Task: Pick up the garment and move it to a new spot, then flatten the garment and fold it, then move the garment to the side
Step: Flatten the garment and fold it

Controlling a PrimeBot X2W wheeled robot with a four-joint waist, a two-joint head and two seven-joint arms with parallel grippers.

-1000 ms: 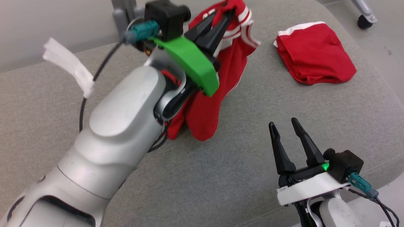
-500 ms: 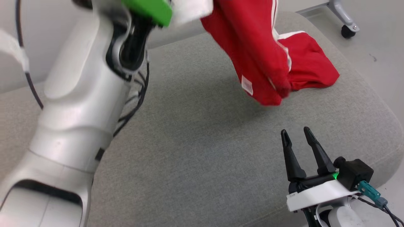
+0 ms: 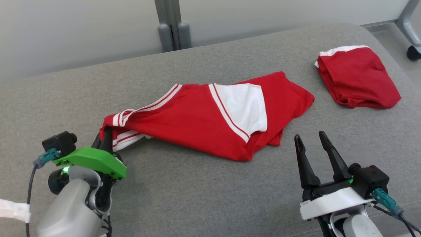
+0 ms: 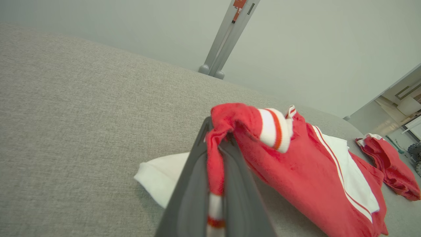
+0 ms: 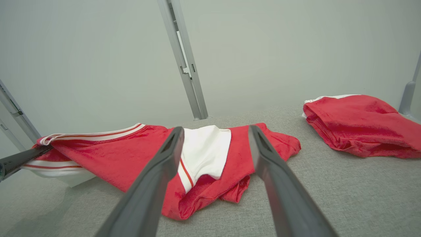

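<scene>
A red garment (image 3: 204,121) with white panels and striped trim lies spread across the middle of the grey cushion (image 3: 204,197). My left gripper (image 3: 106,135) is shut on its striped left corner, low at the near left. The left wrist view shows the red cloth (image 4: 215,168) pinched between the two fingers, with the garment (image 4: 315,187) trailing off to the right. My right gripper (image 3: 309,140) stands open at the near right, just short of the garment's right end, with nothing between its fingers. In the right wrist view the garment (image 5: 210,154) lies beyond the spread fingers.
A second red garment (image 3: 357,77), folded into a bundle, lies at the far right of the cushion, also seen as a red bundle (image 5: 358,125). A grey post (image 3: 172,24) rises behind the cushion. A caster wheel (image 3: 412,52) stands on the floor at far right.
My left arm swung down from high over the cushion to the near left, and the garment went from hanging in the air to lying spread on the cushion. The head camera also shifted.
</scene>
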